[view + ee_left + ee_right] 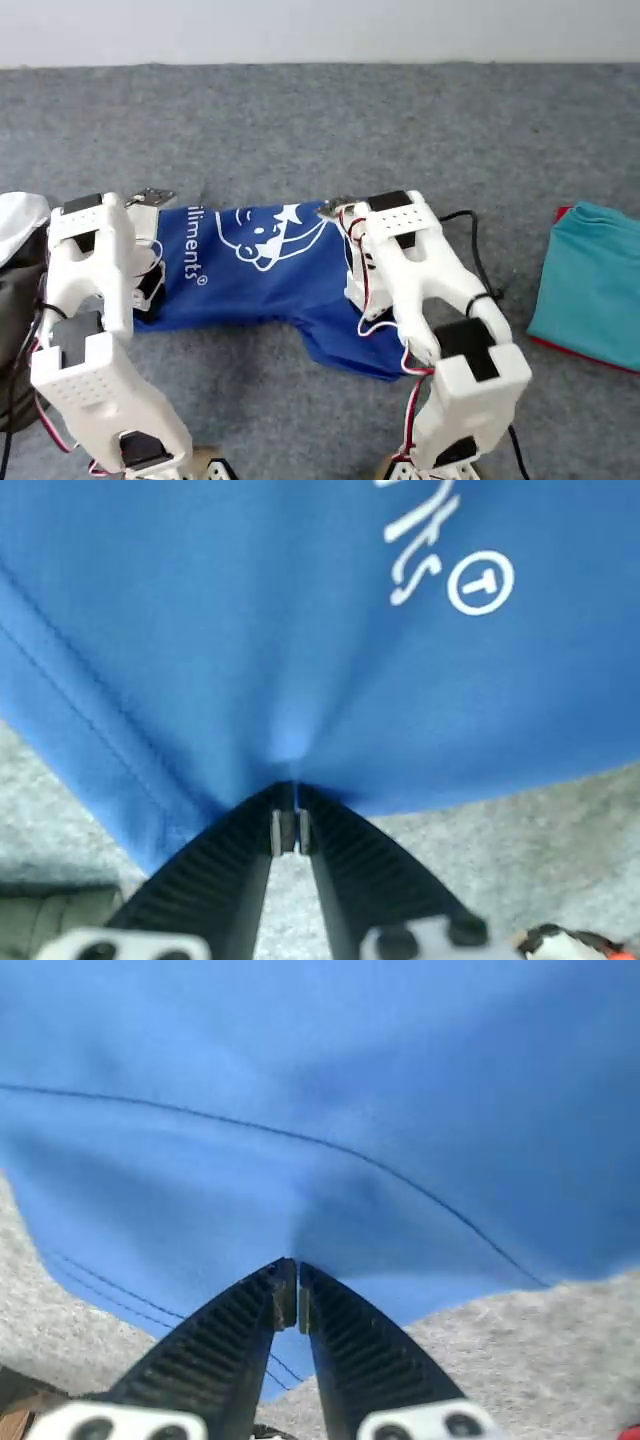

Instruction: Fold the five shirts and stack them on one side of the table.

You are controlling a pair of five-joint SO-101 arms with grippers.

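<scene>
High view: the blue shirt (255, 265) lies spread across the middle of the grey table (350, 120) with its white print facing up, and one corner trails toward 5 o'clock. The left arm (95, 260) stands over the shirt's 9 o'clock edge and the right arm (410, 260) over its 3 o'clock edge. Far out at 3 o'clock, well apart from the blue shirt, a teal shirt (590, 285) lies on a red cloth (548, 345) whose edge shows beneath it. At the table's 9 o'clock edge sit a white cloth (20, 220) and a dark cloth (18, 300), touching each other.

Left wrist view: the left gripper (290, 830) is clenched on the blue shirt's hem, and the fabric puckers into folds at the tips, near the white lettering.

Right wrist view: the right gripper (297, 1295) is likewise clamped on the blue shirt's edge. The cloth is gathered at the tips, a stitched seam runs across it, and grey table shows on both sides.
</scene>
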